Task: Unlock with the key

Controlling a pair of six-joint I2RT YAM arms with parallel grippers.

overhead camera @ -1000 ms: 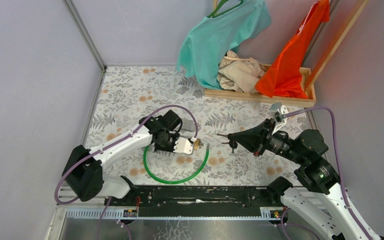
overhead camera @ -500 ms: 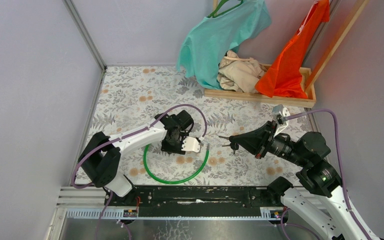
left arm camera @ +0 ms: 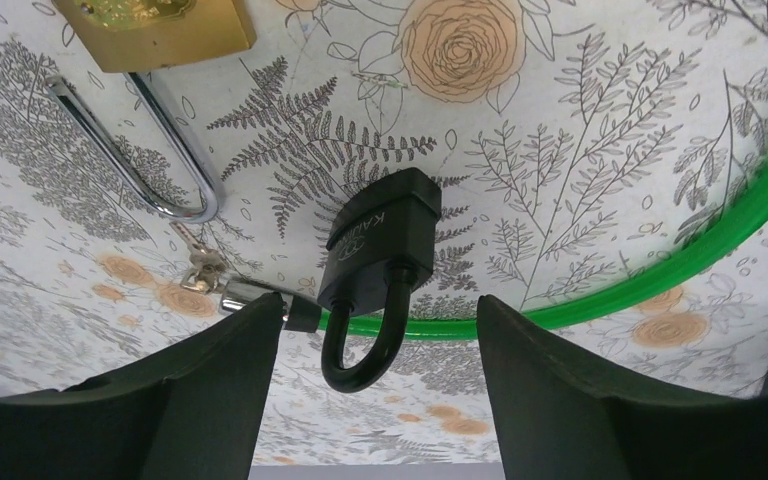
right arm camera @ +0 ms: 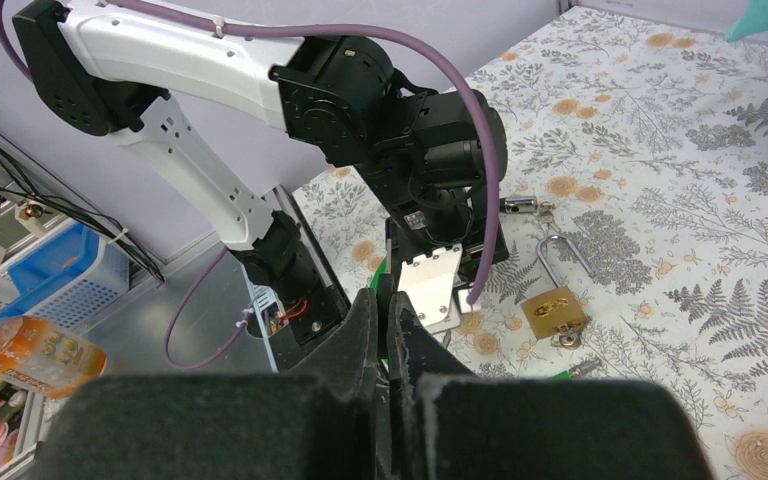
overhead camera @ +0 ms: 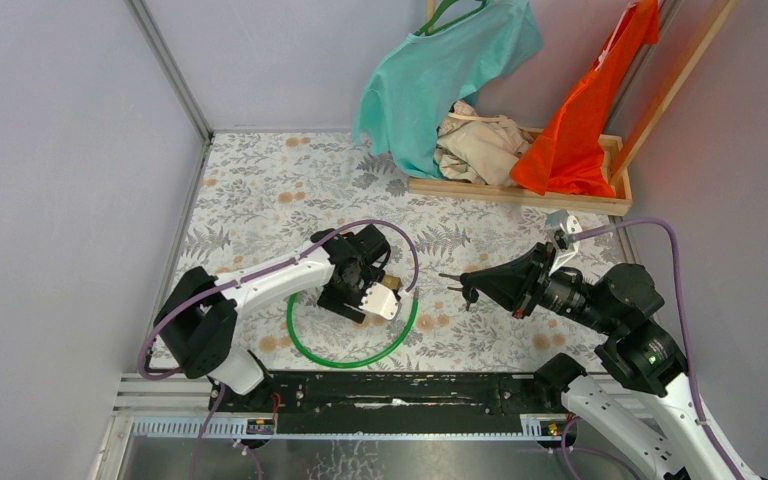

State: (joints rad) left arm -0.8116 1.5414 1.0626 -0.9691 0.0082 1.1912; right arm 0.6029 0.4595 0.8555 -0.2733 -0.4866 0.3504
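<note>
A black padlock [left arm camera: 380, 245] lies on the flowered table, its shackle resting across a green cable loop [left arm camera: 600, 290] [overhead camera: 350, 362]. My left gripper [left arm camera: 380, 335] [overhead camera: 362, 292] points down over it, open, one finger on each side of the shackle and touching nothing. A brass padlock [left arm camera: 155, 25] [overhead camera: 392, 283] [right arm camera: 552, 312] with a long silver shackle [left arm camera: 135, 150] lies just beyond, with small keys [left arm camera: 200, 268] nearby. To the right, above the table, my right gripper [overhead camera: 457, 283] [right arm camera: 388, 300] is shut on a small dark key [overhead camera: 467, 293].
A wooden rack [overhead camera: 520, 192] at the back right holds a teal shirt [overhead camera: 440, 70], beige cloth [overhead camera: 480, 140] and an orange garment [overhead camera: 585, 120]. Grey walls close in the left, back and right. The cable's metal end [left arm camera: 260, 300] lies by my left finger.
My left gripper has opened and turned a little, over the green cable. The brass padlock still lies where it was. The right arm has barely moved.
</note>
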